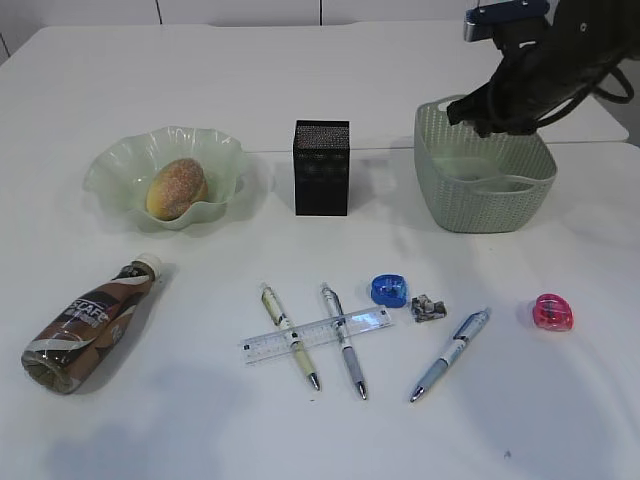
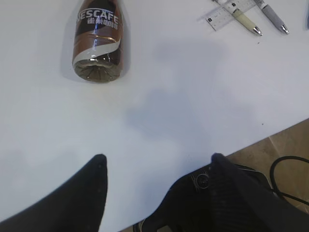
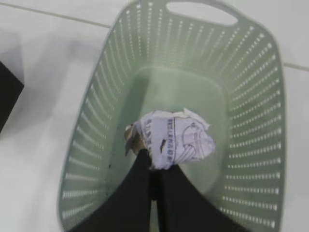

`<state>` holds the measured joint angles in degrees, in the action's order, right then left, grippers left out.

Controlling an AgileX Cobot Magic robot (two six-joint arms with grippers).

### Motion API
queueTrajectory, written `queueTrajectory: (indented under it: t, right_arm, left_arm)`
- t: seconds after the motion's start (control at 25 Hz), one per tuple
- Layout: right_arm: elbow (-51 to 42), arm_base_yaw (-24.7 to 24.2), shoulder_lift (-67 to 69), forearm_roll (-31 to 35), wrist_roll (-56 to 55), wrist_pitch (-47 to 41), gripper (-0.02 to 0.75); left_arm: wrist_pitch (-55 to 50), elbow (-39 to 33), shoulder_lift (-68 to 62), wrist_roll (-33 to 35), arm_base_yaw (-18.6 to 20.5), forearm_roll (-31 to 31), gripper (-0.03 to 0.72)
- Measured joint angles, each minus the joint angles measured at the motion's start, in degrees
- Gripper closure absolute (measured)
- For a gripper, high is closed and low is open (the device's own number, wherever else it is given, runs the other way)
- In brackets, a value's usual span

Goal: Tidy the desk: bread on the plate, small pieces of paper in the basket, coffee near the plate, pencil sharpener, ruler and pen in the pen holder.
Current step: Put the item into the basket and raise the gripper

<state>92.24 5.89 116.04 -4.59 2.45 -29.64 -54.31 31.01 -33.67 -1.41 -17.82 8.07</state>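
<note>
Right now my right pincer [image 3: 153, 162] is pressed together on a crumpled ball of printed paper [image 3: 171, 140], holding it over the inside of the basket [image 3: 251, 121], which fills the middle of my right wrist view. From the outside camera the same basket [image 1: 480, 200] sits at the upper right of the frame, with my right arm [image 1: 530, 80] reaching over its rim.

My left pincer [image 2: 157, 162] stands apart with nothing between its fingers [image 2: 94, 174], low in the frame above bare desk [image 2: 169, 96]. Ahead of it, at the upper left of that view, the coffee [image 2: 99, 41] lies on its side.

In the outside view the coffee [image 1: 90, 325] lies at the lower left, just below the plate [image 1: 125, 165], and the bread [image 1: 177, 187] rests in that plate at the upper left. The pen holder [image 1: 321, 168] stands upright at centre top, between plate and basket. Below it, in the middle of the frame, the ruler [image 1: 315, 335] lies across two pens [image 1: 345, 340], with a third pen [image 1: 450, 355] apart to the right. A blue sharpener [image 1: 389, 290] sits just above the ruler's right end, another scrap of paper [image 1: 428, 308] right beside it, and a pink sharpener [image 1: 553, 312] lies further right.
</note>
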Motion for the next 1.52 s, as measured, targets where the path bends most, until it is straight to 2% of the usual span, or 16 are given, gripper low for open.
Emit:
queueTrajectory:
  t: [0.04, 0.24, 0.32, 0.44, 0.48, 0.52, 0.56, 0.6, 0.64, 0.88, 1.08, 1.28, 1.52]
  right_arm:
    - [0.0, 0.0, 1.41, -0.24, 0.0, 2.82, 0.721]
    - [0.0, 0.0, 2.88, -0.26, 0.0, 3.94, 0.717]
    - [0.0, 0.0, 3.49, -0.36, 0.0, 4.19, 0.679]
    - [0.0, 0.0, 3.74, -0.36, 0.0, 4.71, 0.507]
    - [0.0, 0.0, 3.73, -0.36, 0.0, 4.85, 0.483]
    - [0.0, 0.0, 3.73, -0.36, 0.0, 4.94, 0.375]
    - [0.0, 0.0, 3.73, -0.36, 0.0, 4.94, 0.375]
    - [0.0, 0.0, 3.73, -0.36, 0.0, 4.98, 0.295]
    - [0.0, 0.0, 3.73, -0.36, 0.0, 4.98, 0.251]
    - [0.0, 0.0, 3.22, -0.36, 0.0, 2.18, 0.218]
    - [0.0, 0.56, -2.61, -0.48, 0.0, -7.82, 0.214]
    - [0.0, 0.67, -8.05, 3.26, 0.0, -21.47, 0.214]
    - [0.0, 2.31, -9.38, 5.28, 2.6, -30.18, 0.216]
  left_arm:
    - [0.0, 0.0, 0.0, 0.0, 0.0, -0.13, 0.223]
    - [0.0, 0.0, 0.0, 0.0, 0.0, -0.54, 0.222]
    - [0.0, 0.0, 0.0, 0.0, 0.0, -0.65, 0.223]
    - [0.0, 0.0, 0.0, 0.0, 0.0, -0.65, 0.223]
    - [0.0, 0.0, 0.0, 0.0, 0.0, -0.65, 0.223]
    - [0.0, 0.0, 0.0, 0.0, 0.0, -0.67, 0.223]
    - [0.0, 0.0, 0.0, 0.0, 0.0, -0.77, 0.223]
    - [0.0, 0.0, 0.0, 0.0, 0.0, -0.77, 0.223]
    - [0.0, 0.0, 0.0, 0.0, 0.0, -0.77, 0.223]
    - [0.0, 0.0, 0.0, 0.0, 0.0, -1.27, 0.223]
    - [0.0, 0.0, 0.0, 0.0, 0.0, -1.48, 0.223]
    - [0.0, 0.0, 0.0, 0.0, 0.0, -1.48, 0.224]
    - [0.0, 0.0, 0.0, 0.0, 0.0, -1.57, 0.224]
